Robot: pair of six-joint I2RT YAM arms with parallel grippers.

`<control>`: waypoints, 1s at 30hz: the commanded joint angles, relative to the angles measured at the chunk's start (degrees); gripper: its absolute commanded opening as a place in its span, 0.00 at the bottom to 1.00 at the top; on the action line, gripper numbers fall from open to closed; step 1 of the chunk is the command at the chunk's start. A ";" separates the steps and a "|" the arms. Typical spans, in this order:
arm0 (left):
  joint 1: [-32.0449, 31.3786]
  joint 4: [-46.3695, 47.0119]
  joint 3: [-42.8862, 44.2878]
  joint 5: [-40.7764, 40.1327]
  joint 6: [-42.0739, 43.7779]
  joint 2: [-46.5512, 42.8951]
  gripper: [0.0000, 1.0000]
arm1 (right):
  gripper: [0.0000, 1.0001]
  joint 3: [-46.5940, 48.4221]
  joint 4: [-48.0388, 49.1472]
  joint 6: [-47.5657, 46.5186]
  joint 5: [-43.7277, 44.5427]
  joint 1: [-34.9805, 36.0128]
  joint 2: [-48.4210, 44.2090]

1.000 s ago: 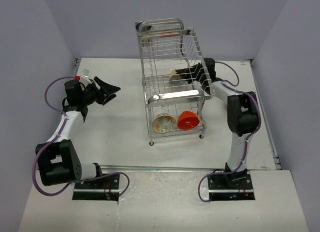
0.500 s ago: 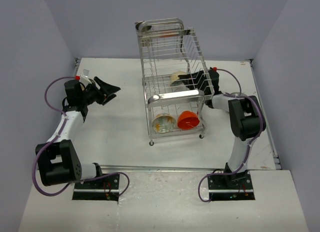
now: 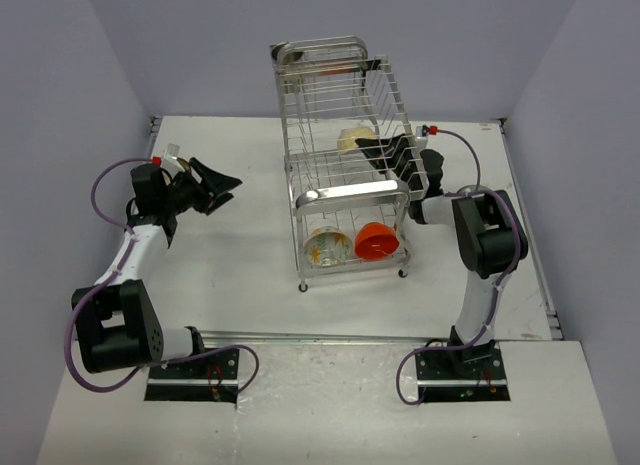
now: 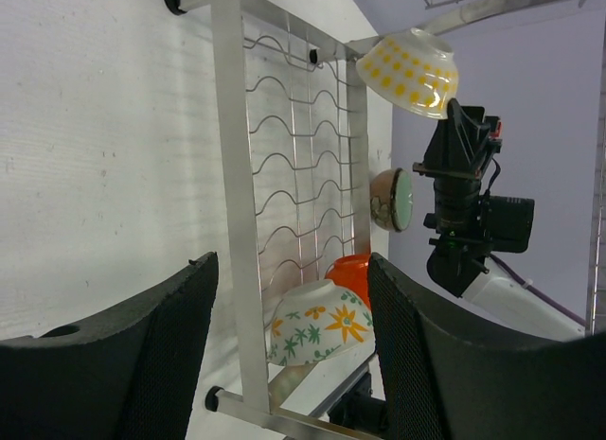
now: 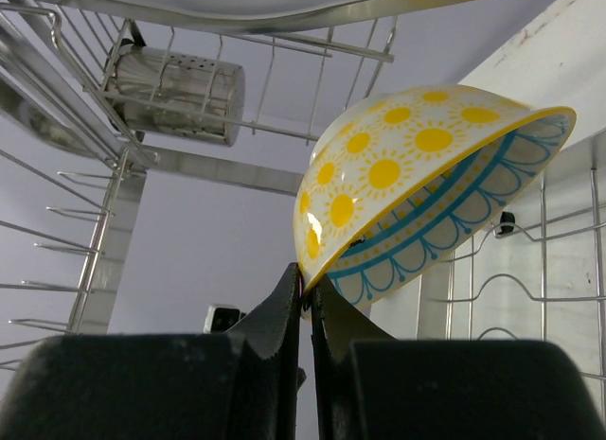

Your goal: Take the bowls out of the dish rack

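- Starting at the left, we see the left gripper [image 3: 228, 185] hovering above the white table [image 3: 240, 265], well apart from the rack. Its two black fingers [image 4: 114, 364] are spread wide and hold nothing.
- Next we come to the tall two-tier chrome wire dish rack [image 3: 345, 190], standing on small feet near the middle of the table.
- On its lower tier we find a white round bowl with orange and green flowers [image 3: 327, 247]. A bright orange-red round bowl [image 3: 377, 241] sits just beside it on the right.
- From the left wrist camera we also make out a brown round bowl with a pale green inside [image 4: 390, 200], standing on the table to the right of the rack.
- In the upper tier we see a pale round bowl with yellow sun-like spots and a blue scalloped band inside [image 5: 407, 184], tilted steeply.
- A perforated metal cutlery cup [image 5: 175, 82] hangs on the rack's wires behind that bowl.
- At the right, the right gripper [image 5: 305, 290] reaches into the upper tier from the rack's right side. Its fingers are pinched tight on the rim of the yellow-spotted bowl.
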 commanded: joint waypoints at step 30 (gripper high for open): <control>0.44 -10.18 3.66 -8.07 8.48 -7.19 0.66 | 0.00 1.89 -50.45 -38.24 2.65 -6.81 -31.59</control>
